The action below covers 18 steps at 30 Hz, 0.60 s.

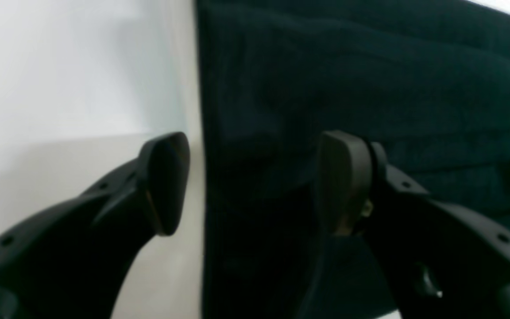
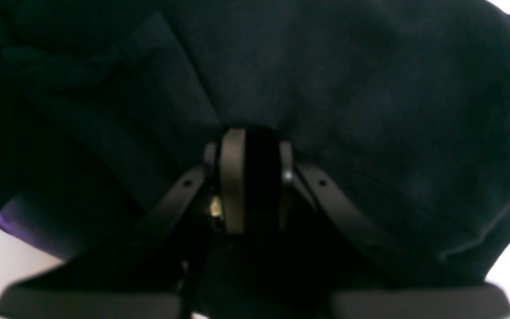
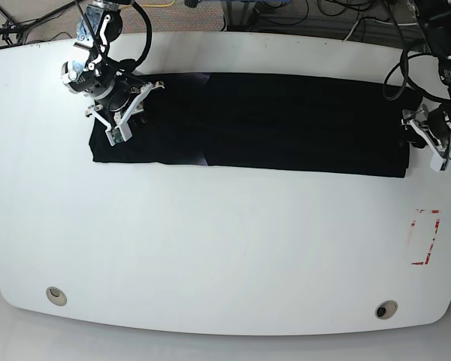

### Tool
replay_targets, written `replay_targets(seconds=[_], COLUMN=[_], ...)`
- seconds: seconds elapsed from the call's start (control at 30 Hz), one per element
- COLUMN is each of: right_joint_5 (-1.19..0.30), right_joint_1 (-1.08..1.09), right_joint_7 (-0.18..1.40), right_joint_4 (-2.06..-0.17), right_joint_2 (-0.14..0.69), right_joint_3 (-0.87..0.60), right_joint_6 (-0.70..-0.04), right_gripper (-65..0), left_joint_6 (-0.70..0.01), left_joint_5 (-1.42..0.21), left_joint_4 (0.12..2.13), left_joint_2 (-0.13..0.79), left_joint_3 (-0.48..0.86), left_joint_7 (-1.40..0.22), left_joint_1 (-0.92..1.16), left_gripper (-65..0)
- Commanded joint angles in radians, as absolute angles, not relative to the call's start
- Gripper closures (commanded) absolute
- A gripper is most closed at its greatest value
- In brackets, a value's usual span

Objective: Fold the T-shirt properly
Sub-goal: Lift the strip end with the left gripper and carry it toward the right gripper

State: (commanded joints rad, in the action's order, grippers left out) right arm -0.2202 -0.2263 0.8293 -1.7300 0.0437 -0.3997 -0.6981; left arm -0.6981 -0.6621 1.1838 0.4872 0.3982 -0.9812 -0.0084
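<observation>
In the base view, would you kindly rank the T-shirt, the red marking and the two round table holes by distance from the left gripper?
From the left gripper, at the table's right edge:
1. T-shirt, right beside it, its end at the jaws.
2. Red marking, below it, toward the near edge.
3. Round hole, near-right corner.
4. Round hole, far across at the near-left corner.

A black T-shirt (image 3: 286,120) with some purple patches lies on a plain white tabletop (image 3: 210,241), where a red-and-white rectangular marking (image 3: 425,238) sits; the left gripper's fingers (image 1: 166,181) are matte black.
</observation>
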Motion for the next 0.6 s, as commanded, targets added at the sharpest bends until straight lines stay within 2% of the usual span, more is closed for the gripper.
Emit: replay_targets(seconds=[0.23, 0.6], right_joint_5=[-0.222, -0.222], right_joint_1=[-0.226, -0.226], right_joint_7=[0.829, 0.829], right_joint_4=[-1.730, -1.727], right_joint_2=[0.044, 0.042], right_joint_3=[-0.401, -0.401], right_joint_6=[-0.698, -0.698], right_gripper=[-8.9, -8.9], left_joint_6=[-0.698, -0.698], left_joint_5=[-0.662, -0.662], left_joint_4=[1.245, 1.336], left_joint_2=[0.486, 0.486], left_joint_3=[0.395, 0.390], left_joint_7=[-1.053, -1.055], left_joint_1=[0.012, 0.081], left_gripper=[-42.2, -42.1])
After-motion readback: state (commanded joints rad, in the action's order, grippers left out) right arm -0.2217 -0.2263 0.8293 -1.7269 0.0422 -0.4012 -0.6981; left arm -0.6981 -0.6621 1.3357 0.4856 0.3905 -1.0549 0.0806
